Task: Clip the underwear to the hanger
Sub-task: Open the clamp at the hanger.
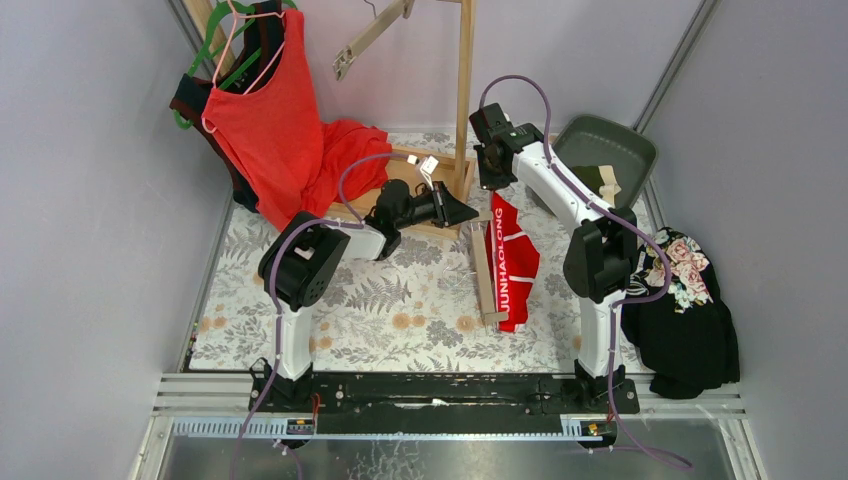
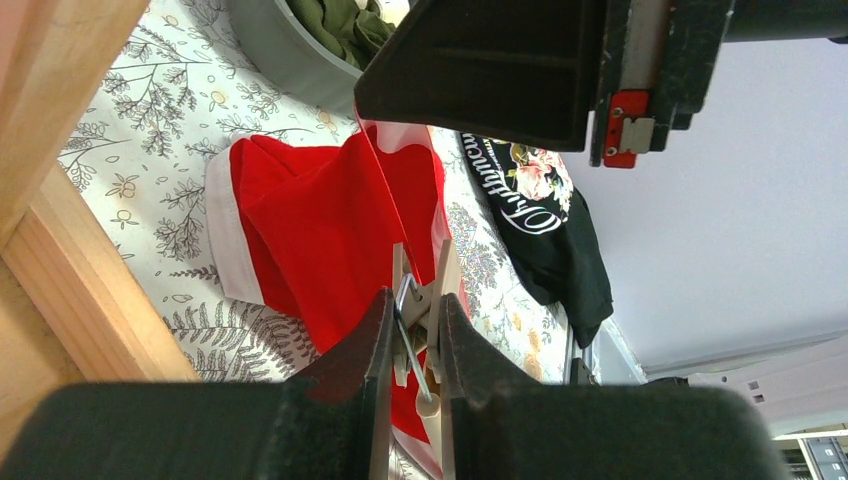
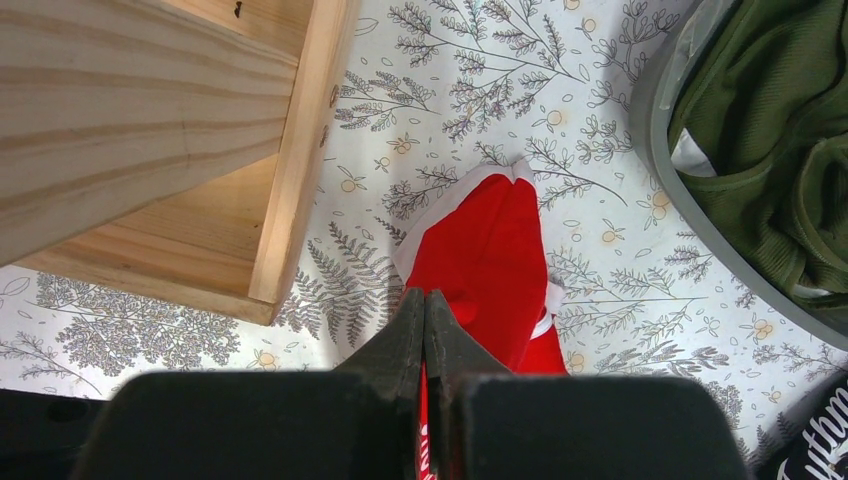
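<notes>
Left gripper [image 2: 415,300]: fingers closed on a small pale wooden spring clip [image 2: 421,335] with a wire coil.
Item two, right gripper [image 3: 425,297]: fingers pressed together, pinching a fold of the bright red briefs [image 1: 515,262].
The briefs hang from that pinch down onto the fern-print table cover [image 1: 400,300], just beside a slim wooden hanger bar [image 1: 484,280] held up by its clip in the left gripper. They have white edging, and along the waistband I read "JUNHAOLONG" [image 1: 503,277], running lengthwise in the top view.
To the right, off the cover's edge: a black cloth with pink floral print [image 1: 685,300]. It carries white script lettering that I cannot make out in full.
Further back, right: a grey plastic bin [image 1: 630,150] holding the dark olive green briefs [image 3: 780,150], crumpled, a pale band showing.
Back centre: an upright wooden stand [image 1: 464,90].
Far left: a large red tank top [image 1: 265,125] on a pink wire hanger.
</notes>
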You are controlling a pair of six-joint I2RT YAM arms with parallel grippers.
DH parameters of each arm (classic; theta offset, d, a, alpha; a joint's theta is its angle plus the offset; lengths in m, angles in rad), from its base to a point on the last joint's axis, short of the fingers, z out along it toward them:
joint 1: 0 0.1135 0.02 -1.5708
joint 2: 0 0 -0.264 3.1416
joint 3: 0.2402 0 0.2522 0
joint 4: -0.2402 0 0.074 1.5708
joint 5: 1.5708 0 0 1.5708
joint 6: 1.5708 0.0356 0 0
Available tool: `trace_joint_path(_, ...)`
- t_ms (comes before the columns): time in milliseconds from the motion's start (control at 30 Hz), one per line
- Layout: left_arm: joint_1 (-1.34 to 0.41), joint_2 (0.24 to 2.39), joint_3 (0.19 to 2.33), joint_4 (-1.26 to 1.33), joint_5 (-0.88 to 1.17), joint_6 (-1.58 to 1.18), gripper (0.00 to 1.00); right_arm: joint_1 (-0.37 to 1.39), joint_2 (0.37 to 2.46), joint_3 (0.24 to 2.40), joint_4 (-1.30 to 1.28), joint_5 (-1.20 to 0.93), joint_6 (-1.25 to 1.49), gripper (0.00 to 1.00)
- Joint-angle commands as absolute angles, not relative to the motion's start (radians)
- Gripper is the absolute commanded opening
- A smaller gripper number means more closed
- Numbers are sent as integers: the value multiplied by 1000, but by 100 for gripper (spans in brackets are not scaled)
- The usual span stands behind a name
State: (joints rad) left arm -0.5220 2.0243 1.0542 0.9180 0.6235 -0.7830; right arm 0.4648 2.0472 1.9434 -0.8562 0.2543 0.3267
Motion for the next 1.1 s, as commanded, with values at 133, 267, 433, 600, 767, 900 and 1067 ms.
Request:
trace_joint_path(133,-542,1987,997,1048,683,-786,0,472,2032,2005,-804,313,311,0)
trace_joint_path(267,-542,1994,995,1057,691,-792,0,473,2030,2007,-803,313,308,0)
trace_joint_path(433,-544,1997,992,1071,698,-799,0,473,2034,2020,-803,314,298,0)
trace_joint_path(600,-543,1994,994,1058,700,-792,0,473,2050,2047,-814,318,289,0)
trace_joint_path(767,-544,1996,1001,1041,695,-787,0,472,2048,2053,-805,322,287,0)
trace_joint_path(900,-548,1999,1011,1027,691,-778,0,473,2047,2058,-803,315,287,0)
trace_joint_path(1067,-555,2006,1023,1018,693,-774,0,473,2055,2074,-808,312,282,0)
